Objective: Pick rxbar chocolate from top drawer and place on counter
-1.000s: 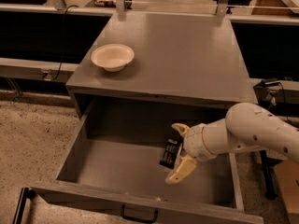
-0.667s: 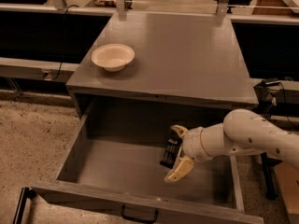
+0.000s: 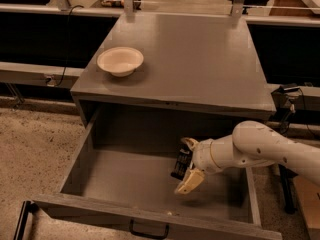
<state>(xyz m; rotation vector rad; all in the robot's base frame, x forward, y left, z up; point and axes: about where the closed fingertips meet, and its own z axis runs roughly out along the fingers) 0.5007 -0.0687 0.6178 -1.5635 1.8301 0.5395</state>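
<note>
The top drawer (image 3: 125, 181) is pulled out wide, its dark handle (image 3: 149, 231) on the front panel. My gripper (image 3: 188, 163) is down inside it, right of the middle, on a white arm coming in from the right. The rxbar chocolate (image 3: 180, 164), a small black bar with white markings, sits lengthwise between the cream fingers (image 3: 190, 181), and the gripper is open around it. A shadow lies on the drawer floor under the gripper. Above the drawer, the counter (image 3: 200, 64) spreads as a flat grey top.
A cream round bowl (image 3: 120, 60) stands on the counter's left front part. Speckled floor (image 3: 35, 149) lies to the left. Dark shelving and metal posts run along the back. A stand with cables (image 3: 285, 114) is close to the cabinet's right side.
The white arm's elbow has shifted slightly. The gripper and the bar stay at almost the same spot in the drawer.
</note>
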